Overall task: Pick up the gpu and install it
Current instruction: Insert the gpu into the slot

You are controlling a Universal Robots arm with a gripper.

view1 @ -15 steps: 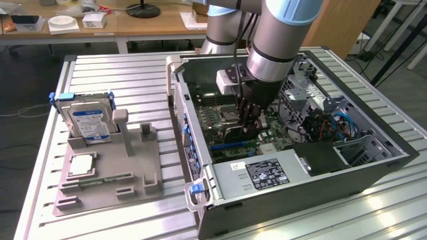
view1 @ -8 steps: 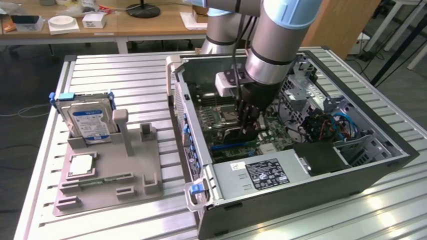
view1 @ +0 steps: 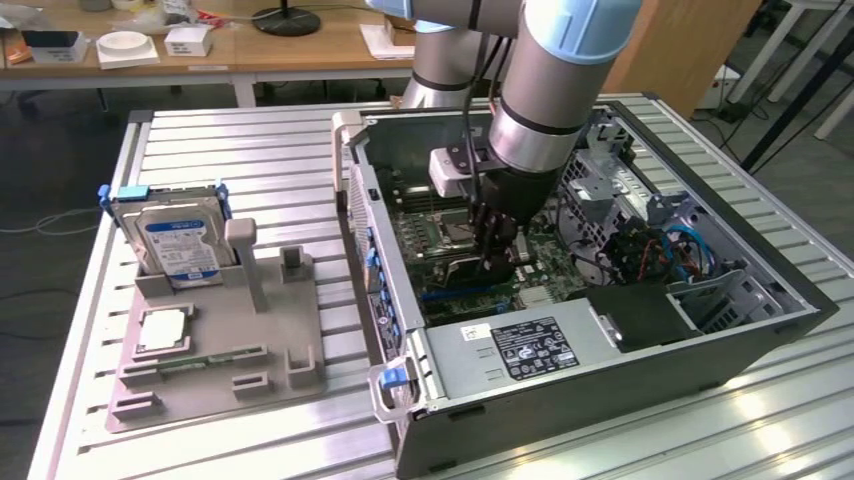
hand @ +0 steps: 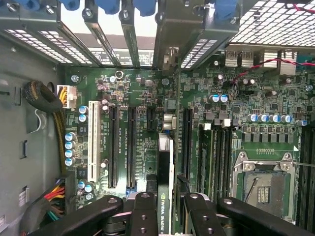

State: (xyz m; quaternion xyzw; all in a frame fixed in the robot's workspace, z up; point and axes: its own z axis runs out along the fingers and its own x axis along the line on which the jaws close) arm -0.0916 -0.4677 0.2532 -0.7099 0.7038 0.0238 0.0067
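The gpu [hand: 165,152] is a thin black card seen edge-on, with green lettering on its edge and its metal bracket [hand: 170,34] reaching the rear slot openings. My gripper [hand: 166,204] is shut on it, one black finger [hand: 142,204] on each side. The card stands upright over the green motherboard [hand: 142,98], between two long black expansion slots [hand: 132,147]. In the exterior view my gripper [view1: 497,252] reaches down into the open computer case [view1: 627,360], with the gpu [view1: 467,268] low at the motherboard [view1: 441,235].
Beside the case, on the exterior view's left, a grey fixture [view1: 214,345] holds a hard drive [view1: 174,240], a processor chip [view1: 163,330] and a memory stick [view1: 200,362]. The power supply [view1: 534,345], cables [view1: 667,250] and the CPU socket [hand: 261,182] crowd the case interior.
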